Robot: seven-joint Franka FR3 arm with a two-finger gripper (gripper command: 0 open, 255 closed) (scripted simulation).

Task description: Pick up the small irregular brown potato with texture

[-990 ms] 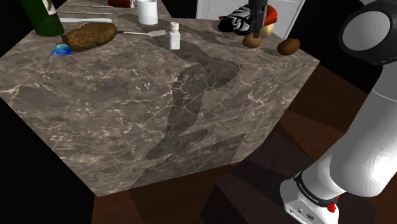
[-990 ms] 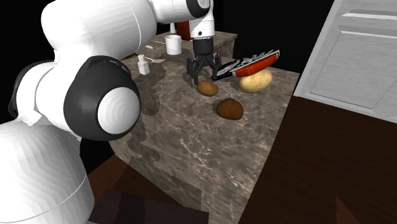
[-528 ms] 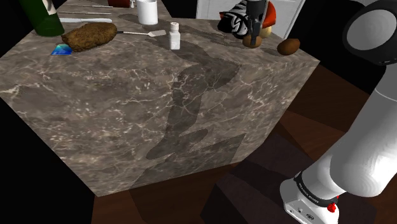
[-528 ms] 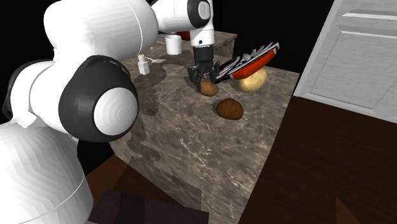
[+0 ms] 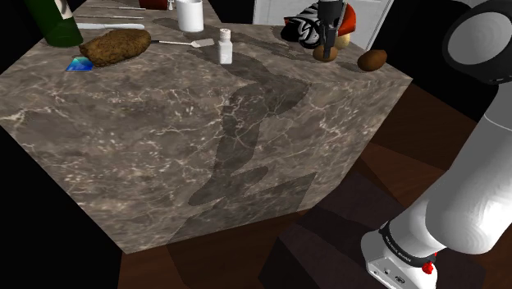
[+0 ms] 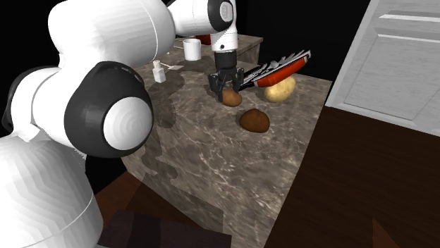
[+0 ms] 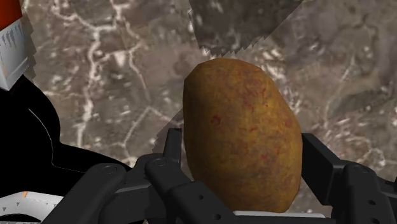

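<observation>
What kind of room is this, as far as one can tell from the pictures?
Probably a kitchen. A marble-patterned counter carries a small potato, a white mug and a spatula, and a white panelled door stands beside it.

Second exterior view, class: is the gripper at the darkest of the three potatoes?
No: the gripper is at the small mid-brown potato; the darkest potato lies apart from it on the table.
</observation>
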